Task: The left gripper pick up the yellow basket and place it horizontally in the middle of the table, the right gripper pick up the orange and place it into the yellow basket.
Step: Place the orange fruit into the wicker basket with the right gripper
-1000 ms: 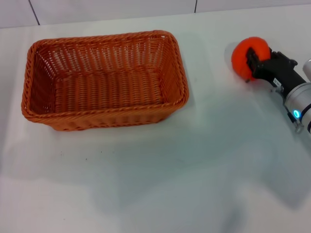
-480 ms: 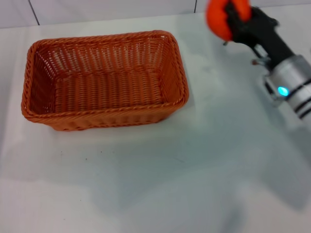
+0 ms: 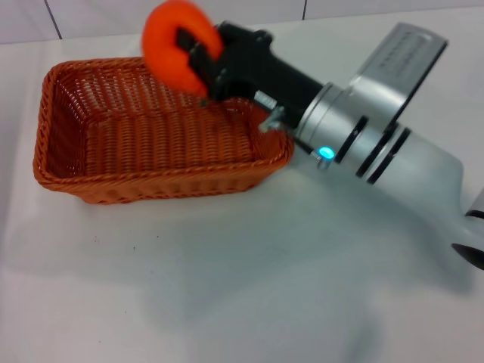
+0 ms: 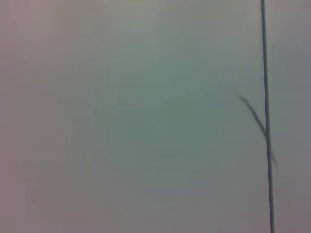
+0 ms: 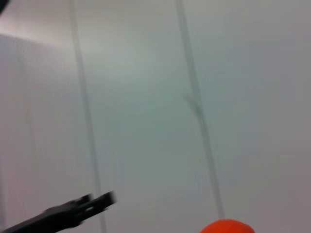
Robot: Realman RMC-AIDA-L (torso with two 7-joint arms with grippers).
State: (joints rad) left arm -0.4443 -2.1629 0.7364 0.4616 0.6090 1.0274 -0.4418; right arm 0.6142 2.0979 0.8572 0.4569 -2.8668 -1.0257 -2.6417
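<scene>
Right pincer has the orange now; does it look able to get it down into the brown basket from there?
Probably yes: the right pincer holds the orange above the brown basket, whose open inside shows nothing blocking.

There is one basket (image 3: pixel 162 136) on the left side of the head picture. There is one orange (image 3: pixel 172 41) at the top, above the basket. There is one gripper (image 3: pixel 198 62), and it has two black fingers around the orange. There is one white table (image 3: pixel 227 287).
</scene>
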